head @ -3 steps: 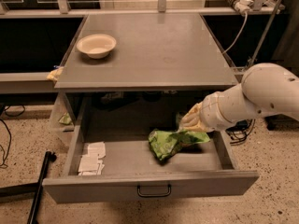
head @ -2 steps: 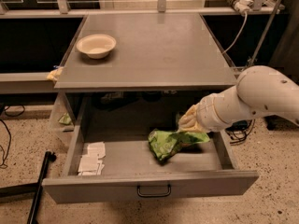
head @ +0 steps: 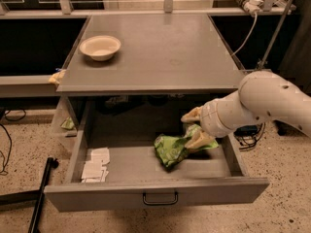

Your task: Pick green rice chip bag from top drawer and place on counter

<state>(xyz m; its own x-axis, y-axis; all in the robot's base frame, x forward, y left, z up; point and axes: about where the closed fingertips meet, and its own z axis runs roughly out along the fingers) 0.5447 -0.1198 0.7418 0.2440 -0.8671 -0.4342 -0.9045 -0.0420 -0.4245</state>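
Top drawer (head: 97, 194): pulled open under the counter (head: 160, 57).
- White paper packets (head: 96, 165): stacked at the front-left, well apart from the bag.
- Green rice chip bag (head: 170, 151): lies crumpled right of centre on the drawer floor.
- Gripper (head: 191, 130): reaches in over the right wall, its tan fingers (head: 200, 141) spread open at the bag's right end.

Counter edge overhangs the arm closely; counter bare save a pale bowl (head: 100, 47) at the back-left. Speckled floor (head: 19, 159); black pole (head: 41, 193) on the left, cables (head: 250, 139) on the right.
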